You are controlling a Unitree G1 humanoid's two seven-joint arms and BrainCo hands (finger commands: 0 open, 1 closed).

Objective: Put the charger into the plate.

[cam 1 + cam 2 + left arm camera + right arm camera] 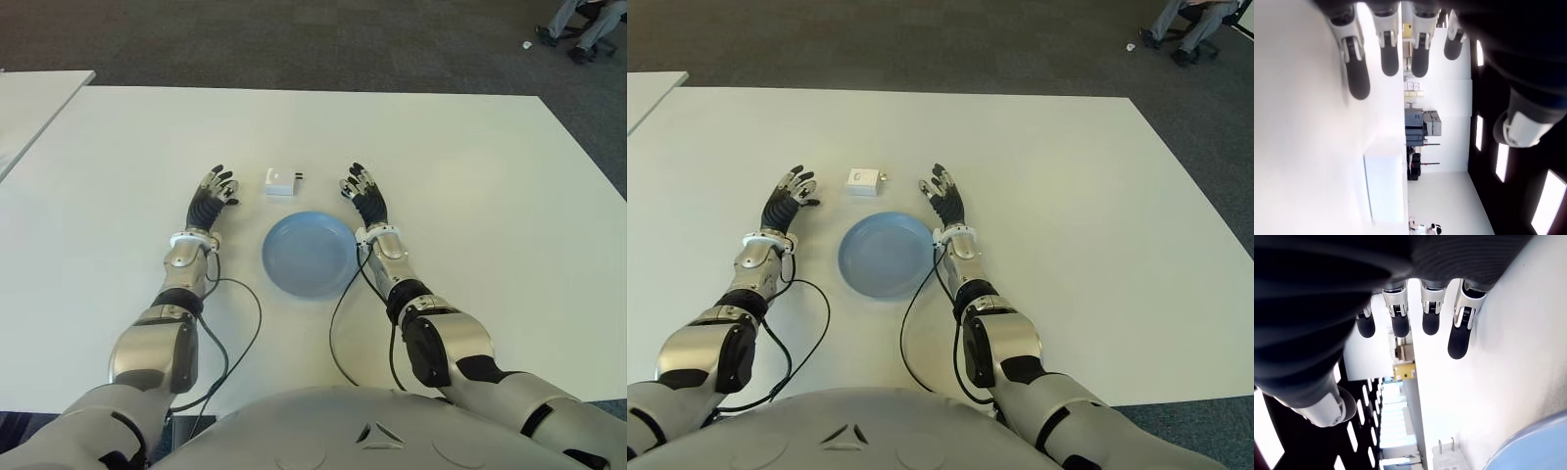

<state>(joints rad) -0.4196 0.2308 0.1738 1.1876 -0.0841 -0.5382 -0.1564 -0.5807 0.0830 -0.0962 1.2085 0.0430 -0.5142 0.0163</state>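
A small white charger (282, 182) with two metal prongs lies on the white table (470, 176), just beyond the far rim of the blue plate (310, 253). Its prongs also show in the right wrist view, where the charger (1448, 458) sits beside the plate's rim (1528, 445). My left hand (212, 193) is to the left of the charger, fingers spread, holding nothing. To the charger's right my right hand (361, 189) is likewise spread and empty. The plate holds nothing and sits between my two forearms.
A second white table (34, 103) stands at the far left. A person's legs (585, 24) show on the dark carpet at the far right. Black cables (235, 338) trail from both wrists across the table's near part.
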